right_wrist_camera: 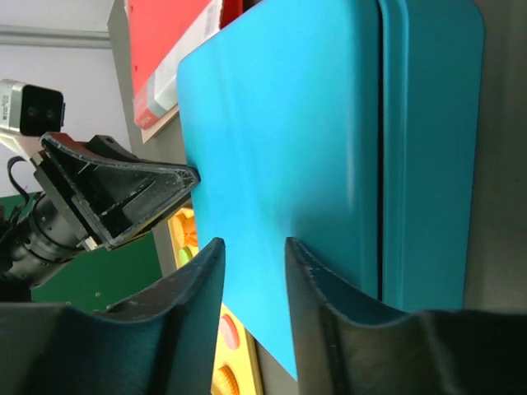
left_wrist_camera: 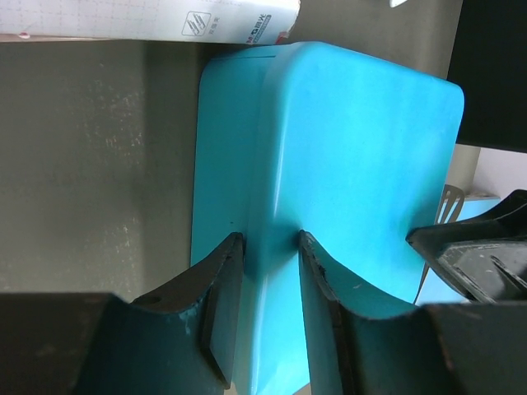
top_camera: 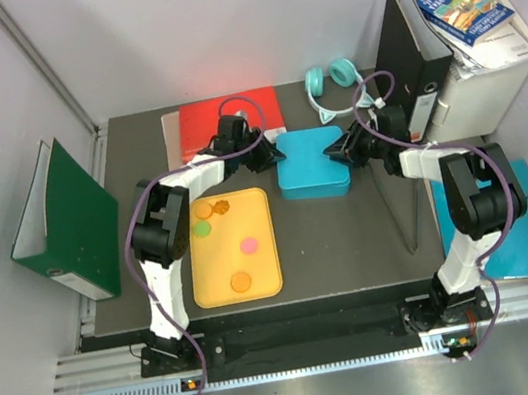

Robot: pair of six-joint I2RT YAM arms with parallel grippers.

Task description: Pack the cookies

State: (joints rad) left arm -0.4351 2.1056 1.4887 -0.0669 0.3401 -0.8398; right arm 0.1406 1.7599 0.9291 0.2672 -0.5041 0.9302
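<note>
Several cookies lie on the yellow tray (top_camera: 252,215): two orange ones (top_camera: 203,211) at its far end, a green one (top_camera: 202,228), a pink one (top_camera: 249,246) and an orange one (top_camera: 241,281). A closed blue box (top_camera: 311,164) sits right of the tray. My left gripper (top_camera: 275,155) (left_wrist_camera: 270,239) is part open at the box's left edge (left_wrist_camera: 329,148). My right gripper (top_camera: 330,154) (right_wrist_camera: 251,243) is at the box's right side, jaws open over the blue lid (right_wrist_camera: 280,123) with nothing pinched. In the right wrist view, the tray's cookies (right_wrist_camera: 229,329) peek out below the lid.
A red folder (top_camera: 230,117) lies behind the left arm. A green binder (top_camera: 60,221) leans at the left wall. Teal headphones (top_camera: 330,77), a black binder (top_camera: 407,52) and a white box with books (top_camera: 481,39) crowd the back right. A blue folder (top_camera: 517,226) lies under the right arm.
</note>
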